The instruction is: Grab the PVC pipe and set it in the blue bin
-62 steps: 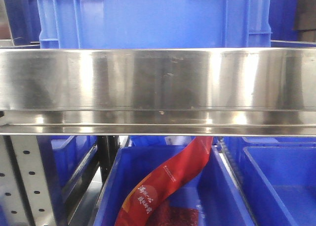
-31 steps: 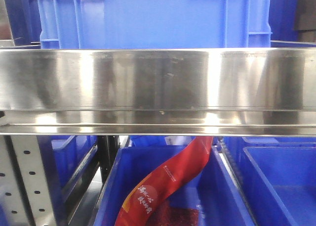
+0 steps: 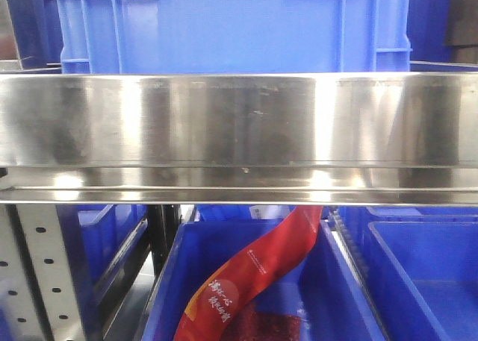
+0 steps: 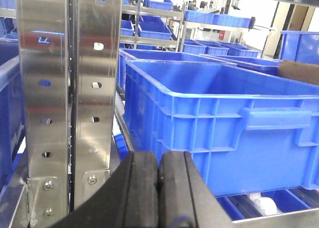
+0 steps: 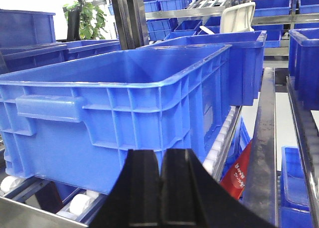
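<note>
No PVC pipe visible yet — both the left gripper (image 4: 158, 188) and right gripper (image 5: 160, 188) are pressed together, empty. I'd guess it's light, stiff, slick — grab mid-length.

We see bright, even indoor light, vertical glare streaks on the steel rail (image 3: 239, 132) in the front view, soft focus there, sharper wrist views, blown-out white background behind the shelves (image 4: 249, 18), dark blurred gripper pads (image 5: 159, 188) close up.
</note>
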`<act>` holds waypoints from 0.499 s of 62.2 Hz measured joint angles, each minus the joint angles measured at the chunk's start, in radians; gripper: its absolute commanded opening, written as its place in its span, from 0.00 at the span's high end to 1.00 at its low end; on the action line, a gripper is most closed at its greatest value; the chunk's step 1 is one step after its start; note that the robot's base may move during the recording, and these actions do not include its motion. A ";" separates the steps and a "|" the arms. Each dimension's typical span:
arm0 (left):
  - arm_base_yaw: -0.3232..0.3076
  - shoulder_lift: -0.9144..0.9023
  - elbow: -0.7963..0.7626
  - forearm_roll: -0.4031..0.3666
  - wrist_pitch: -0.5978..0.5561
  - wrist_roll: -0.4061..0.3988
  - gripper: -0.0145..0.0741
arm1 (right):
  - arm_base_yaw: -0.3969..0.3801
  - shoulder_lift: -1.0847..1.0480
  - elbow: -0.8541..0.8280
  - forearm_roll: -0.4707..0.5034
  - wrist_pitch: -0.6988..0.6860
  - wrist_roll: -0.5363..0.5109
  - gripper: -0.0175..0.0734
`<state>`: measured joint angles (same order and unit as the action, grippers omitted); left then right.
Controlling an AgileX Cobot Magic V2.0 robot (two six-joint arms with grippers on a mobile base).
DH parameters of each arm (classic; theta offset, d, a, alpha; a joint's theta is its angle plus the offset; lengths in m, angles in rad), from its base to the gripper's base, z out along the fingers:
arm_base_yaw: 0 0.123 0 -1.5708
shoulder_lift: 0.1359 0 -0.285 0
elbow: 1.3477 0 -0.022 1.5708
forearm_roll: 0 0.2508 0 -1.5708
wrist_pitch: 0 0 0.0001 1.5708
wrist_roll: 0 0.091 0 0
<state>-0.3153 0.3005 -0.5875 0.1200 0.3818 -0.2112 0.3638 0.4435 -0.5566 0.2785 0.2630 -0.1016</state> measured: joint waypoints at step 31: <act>0.000 0.000 0.000 0.000 0.000 0.000 0.96 | 0.000 0.000 0.000 0.000 0.001 0.000 0.99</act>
<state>-0.3153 0.3005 -0.5875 0.1200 0.3818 -0.2112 0.3638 0.4435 -0.5566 0.2785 0.2638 -0.1016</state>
